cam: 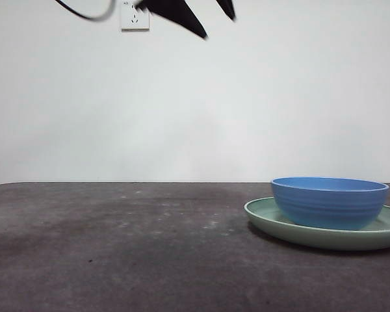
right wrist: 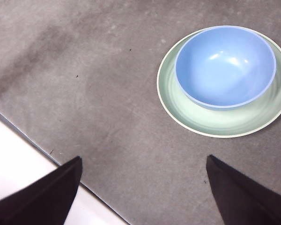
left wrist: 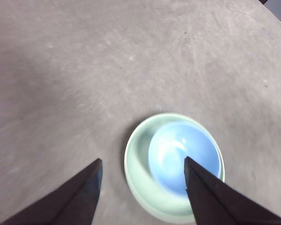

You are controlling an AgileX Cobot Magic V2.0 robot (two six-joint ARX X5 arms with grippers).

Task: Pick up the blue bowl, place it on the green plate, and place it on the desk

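The blue bowl (cam: 329, 201) stands upright inside the green plate (cam: 266, 218) on the desk (cam: 117, 247), at the right of the front view. My left gripper (left wrist: 143, 159) hangs high above them, open and empty, with the bowl (left wrist: 178, 154) and plate (left wrist: 138, 159) small between its jaws. My right gripper (right wrist: 144, 158) is also open and empty, raised over bare desk (right wrist: 107, 93) to one side of the bowl (right wrist: 225, 63) and plate (right wrist: 225, 122). Black jaw tips (cam: 182, 16) show at the top edge of the front view. They belong to my left arm.
A white wall socket (cam: 134, 16) sits high on the back wall, and a dark cable hangs from my arm in front of the wall. The desk's edge (right wrist: 33, 140) with pale floor beyond it lies close under my right gripper.
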